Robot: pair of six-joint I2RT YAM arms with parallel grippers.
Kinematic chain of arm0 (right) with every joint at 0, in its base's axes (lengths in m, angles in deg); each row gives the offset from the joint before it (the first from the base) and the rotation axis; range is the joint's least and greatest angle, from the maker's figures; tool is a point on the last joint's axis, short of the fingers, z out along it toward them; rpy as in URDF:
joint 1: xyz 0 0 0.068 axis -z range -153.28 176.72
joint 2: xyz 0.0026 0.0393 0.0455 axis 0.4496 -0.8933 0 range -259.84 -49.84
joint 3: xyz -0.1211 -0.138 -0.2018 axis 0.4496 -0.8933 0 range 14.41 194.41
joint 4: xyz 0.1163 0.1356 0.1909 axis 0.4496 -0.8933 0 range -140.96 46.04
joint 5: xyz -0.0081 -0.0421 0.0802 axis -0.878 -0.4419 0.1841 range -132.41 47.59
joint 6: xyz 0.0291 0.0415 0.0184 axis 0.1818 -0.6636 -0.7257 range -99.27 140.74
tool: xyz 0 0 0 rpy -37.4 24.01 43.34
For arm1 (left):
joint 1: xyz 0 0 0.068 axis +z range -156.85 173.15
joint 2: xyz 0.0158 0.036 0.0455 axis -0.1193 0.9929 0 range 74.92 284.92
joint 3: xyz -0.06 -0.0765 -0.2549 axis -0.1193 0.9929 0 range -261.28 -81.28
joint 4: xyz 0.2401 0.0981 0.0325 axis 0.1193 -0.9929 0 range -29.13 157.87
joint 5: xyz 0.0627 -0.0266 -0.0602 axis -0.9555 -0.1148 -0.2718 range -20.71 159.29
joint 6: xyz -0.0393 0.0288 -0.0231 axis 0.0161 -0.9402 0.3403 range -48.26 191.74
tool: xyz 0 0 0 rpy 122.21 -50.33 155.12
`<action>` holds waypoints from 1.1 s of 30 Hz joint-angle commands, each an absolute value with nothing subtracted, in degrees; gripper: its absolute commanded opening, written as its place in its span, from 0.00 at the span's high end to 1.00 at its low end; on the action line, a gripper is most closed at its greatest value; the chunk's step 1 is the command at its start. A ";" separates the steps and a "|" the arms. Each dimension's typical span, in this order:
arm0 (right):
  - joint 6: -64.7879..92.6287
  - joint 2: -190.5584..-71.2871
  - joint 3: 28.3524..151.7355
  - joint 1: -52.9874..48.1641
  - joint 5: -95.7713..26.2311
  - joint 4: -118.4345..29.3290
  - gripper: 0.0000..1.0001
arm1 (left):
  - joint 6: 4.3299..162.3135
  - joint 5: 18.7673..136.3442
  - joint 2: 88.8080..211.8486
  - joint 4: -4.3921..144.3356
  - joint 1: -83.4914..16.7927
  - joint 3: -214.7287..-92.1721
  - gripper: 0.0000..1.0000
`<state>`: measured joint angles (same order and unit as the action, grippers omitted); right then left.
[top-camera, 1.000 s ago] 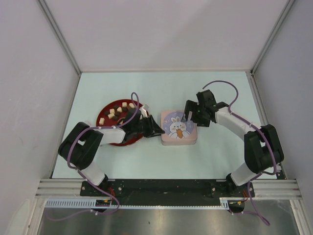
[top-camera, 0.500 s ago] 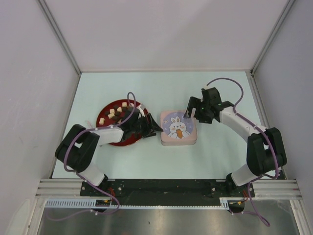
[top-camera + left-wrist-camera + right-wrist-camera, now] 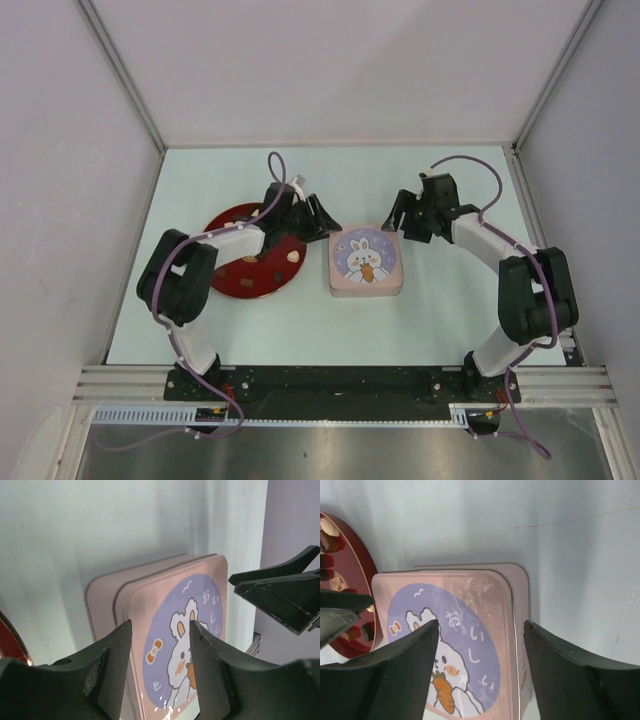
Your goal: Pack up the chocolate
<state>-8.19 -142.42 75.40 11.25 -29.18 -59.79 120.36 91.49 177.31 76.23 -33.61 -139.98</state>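
Lying loose on the red plate [image 3: 230,272], the chocolate [image 3: 292,257] shows as a few small pieces, some dark brown and some cream, spread over the plate's near and right-hand parts. The right wrist view catches more of them at the plate's rim: a cream piece [image 3: 327,526] with dark ones just beside it. The far part of the plate is hidden under the left arm [image 3: 225,240], so what lies there cannot be told.

Just beside the plate, on its right, sits the square pink tin [image 3: 366,262] with its rabbit-and-carrot lid on. Tin and plate do not touch. Both stand on the pale desk [image 3: 430,310].

The left jaws stand partly apart above the gap between the plate and the tin's far left corner, with nothing between them. The tin's lid [image 3: 165,605] and side show beyond them. The right arm [image 3: 480,240] reaches in from the other side. The right jaws stand wide apart and empty over the tin's far right edge [image 3: 470,605], clear of it. The two sets of jaws face each other across the tin, near but apart.
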 commanded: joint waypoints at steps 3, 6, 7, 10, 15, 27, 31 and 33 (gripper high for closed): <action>-8.01 -147.91 77.52 11.95 -27.64 -55.64 0.39 | 116.74 88.90 180.83 70.86 -33.22 -142.63 0.48; -7.31 -150.12 77.43 12.04 -28.00 -56.08 0.48 | 116.04 88.54 182.23 69.89 -33.22 -142.28 0.51; -7.04 -151.52 77.51 12.04 -28.61 -56.26 0.50 | 115.78 88.46 182.58 69.54 -33.22 -142.28 0.53; -5.99 -154.07 77.43 11.86 -30.63 -57.84 0.59 | 115.25 87.93 183.73 68.31 -33.30 -142.10 0.55; -5.54 -156.27 76.29 11.77 -33.18 -58.98 0.70 | 113.67 85.39 185.57 63.31 -33.83 -143.07 0.58; -5.54 -153.05 76.46 12.30 -32.48 -58.64 0.59 | 109.89 80.02 182.95 55.74 -34.97 -148.95 0.52; -5.46 -147.33 77.51 13.79 -32.30 -59.69 0.50 | 108.75 78.44 178.12 53.55 -34.97 -151.59 0.47; -5.46 -143.82 77.69 14.23 -32.56 -60.65 0.46 | 108.48 77.73 176.27 53.28 -34.97 -152.21 0.44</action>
